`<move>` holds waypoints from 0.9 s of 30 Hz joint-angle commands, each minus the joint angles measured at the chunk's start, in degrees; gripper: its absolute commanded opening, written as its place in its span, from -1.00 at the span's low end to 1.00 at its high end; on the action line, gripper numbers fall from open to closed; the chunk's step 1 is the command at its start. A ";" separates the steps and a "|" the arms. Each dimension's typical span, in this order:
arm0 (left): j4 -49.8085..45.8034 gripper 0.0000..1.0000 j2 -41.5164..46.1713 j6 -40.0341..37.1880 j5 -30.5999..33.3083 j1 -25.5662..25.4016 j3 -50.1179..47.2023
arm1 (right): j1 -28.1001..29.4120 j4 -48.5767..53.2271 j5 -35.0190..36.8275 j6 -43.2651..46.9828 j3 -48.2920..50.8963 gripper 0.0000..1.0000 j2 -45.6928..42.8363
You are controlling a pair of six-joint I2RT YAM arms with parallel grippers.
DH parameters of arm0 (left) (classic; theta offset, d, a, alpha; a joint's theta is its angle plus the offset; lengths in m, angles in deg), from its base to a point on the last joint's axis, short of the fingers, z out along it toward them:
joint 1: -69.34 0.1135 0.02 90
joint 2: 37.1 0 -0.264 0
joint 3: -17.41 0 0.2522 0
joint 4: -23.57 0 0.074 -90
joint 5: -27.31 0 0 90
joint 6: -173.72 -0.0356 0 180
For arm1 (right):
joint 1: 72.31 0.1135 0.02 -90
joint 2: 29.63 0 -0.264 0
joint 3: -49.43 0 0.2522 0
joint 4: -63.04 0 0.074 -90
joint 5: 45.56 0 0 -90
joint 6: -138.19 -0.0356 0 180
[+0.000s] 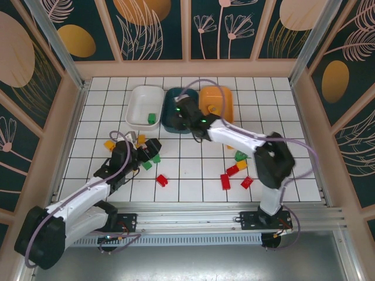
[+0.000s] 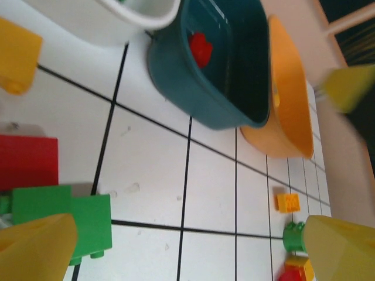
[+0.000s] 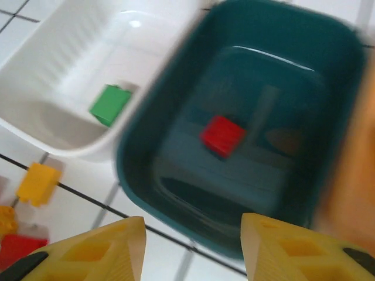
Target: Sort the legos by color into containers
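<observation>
Right claw [image 3: 190, 228] parted, empty, over dark teal tray [image 3: 281, 23] holding one red lego [image 3: 222, 136], set skew. Left claw [image 2: 187, 252] wide, empty, above loose green lego [image 2: 64, 213] on table [image 1: 193, 170]. One green lego [image 3: 110, 104] in white tray [image 3: 58, 140]; orange tray [image 1: 222, 93] half hidden by right arm [image 1: 234, 136]; all three side by side, long axes near-to-far

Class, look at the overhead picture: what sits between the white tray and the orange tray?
The dark teal tray, seen in the top view; the right wrist view shows one red brick inside it.
</observation>
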 commanded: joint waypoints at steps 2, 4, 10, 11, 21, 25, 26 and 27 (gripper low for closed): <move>9.08 0.97 -4.34 -2.85 -6.84 -2.37 1.57 | -7.20 -1.19 5.93 -5.29 13.91 0.10 -12.04; 9.84 0.97 -7.76 -4.35 -7.12 -5.87 4.27 | -11.31 -0.83 5.47 -6.53 21.14 0.24 -17.28; 19.92 0.98 -16.41 -3.60 -8.32 -13.41 7.93 | -20.09 -2.25 2.45 -6.44 33.75 0.68 -24.98; 21.28 0.98 -17.64 -3.11 -8.52 -13.77 8.04 | -20.75 -2.87 1.48 -5.99 34.63 0.75 -24.84; 21.64 0.98 -19.85 -1.59 -8.66 -14.19 8.31 | -22.80 -4.67 -2.45 -3.16 32.68 0.98 -13.59; 19.69 0.98 -18.14 -2.28 -7.45 -14.25 8.22 | -22.72 -4.87 -2.33 -2.91 31.88 0.97 -11.03; 19.59 0.98 -18.09 -2.33 -7.34 -14.21 8.25 | -22.70 -5.26 -2.50 -2.85 31.88 0.96 -10.87; 19.45 0.98 -18.02 -2.33 -7.36 -14.21 8.27 | -22.77 -5.53 -2.95 -2.80 31.86 0.94 -10.72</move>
